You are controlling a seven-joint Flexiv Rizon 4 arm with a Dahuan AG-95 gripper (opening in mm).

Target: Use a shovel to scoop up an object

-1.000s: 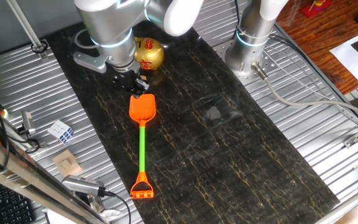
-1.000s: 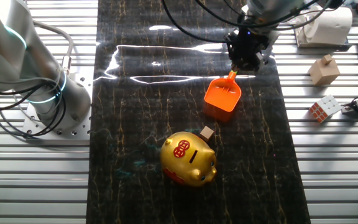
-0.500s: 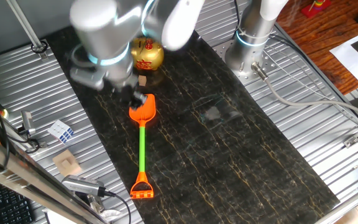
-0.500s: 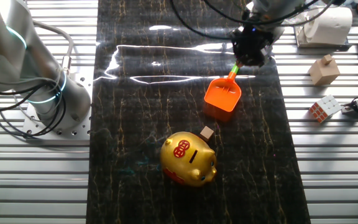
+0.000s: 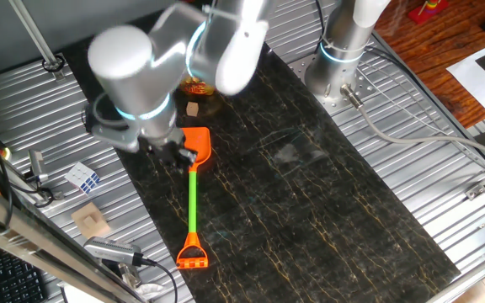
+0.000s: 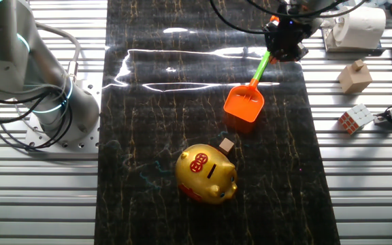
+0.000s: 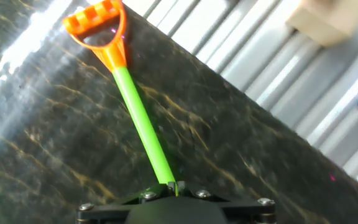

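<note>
The pig (image 6: 207, 173) sits on the dark mat (image 6: 182, 82), well apart from the shovel (image 6: 245, 99), a small cube (image 6: 226, 145) between them. The gripper (image 6: 286, 46) hangs over the green shaft; it does not grip it yet. Centre the fingers across the shaft, clamp squarely, and keep the blade low.

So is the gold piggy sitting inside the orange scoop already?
No, the gold piggy sits on the dark table apart from the shovel, whose orange scoop is empty.
</note>
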